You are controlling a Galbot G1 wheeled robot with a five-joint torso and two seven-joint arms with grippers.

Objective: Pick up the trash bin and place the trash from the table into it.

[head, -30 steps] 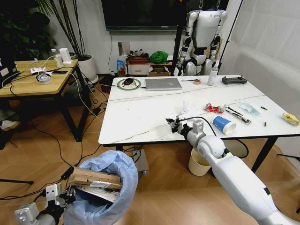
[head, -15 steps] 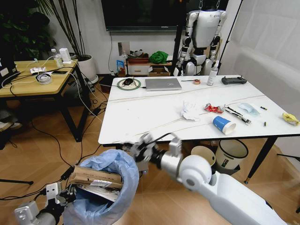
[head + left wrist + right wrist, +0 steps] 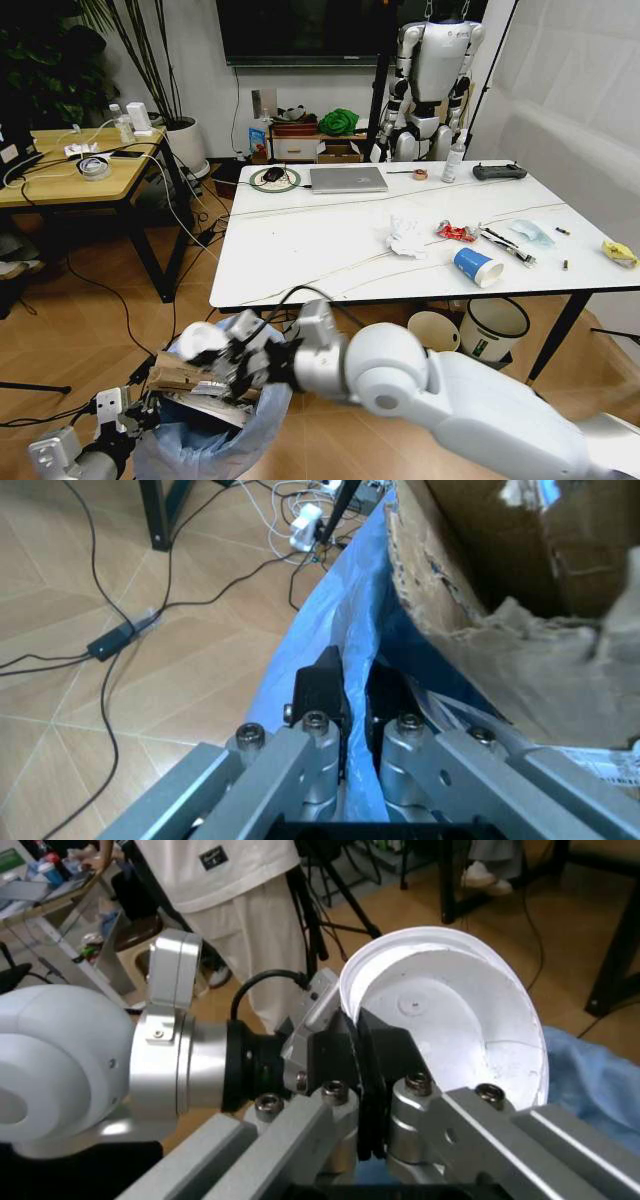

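Right hand (image 3: 365, 1065) closed on white cup (image 3: 450, 1020), over bin (image 3: 215, 420). Left hand (image 3: 350, 697) pinches bin's bag rim, holds bin beside tabletop (image 3: 300, 250).

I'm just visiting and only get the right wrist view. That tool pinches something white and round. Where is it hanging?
Observer: The right tool holds that white cup-like piece just above the open mouth of the trash bin.
Operator: Who holds the bin?
Observer: The left tool, clamped on its blue bag rim beside a cardboard box inside.
Operator: Anything left on the table?
Observer: Yes: a tissue, a red wrapper, a blue cup, a mask and a yellow scrap lie on the table.
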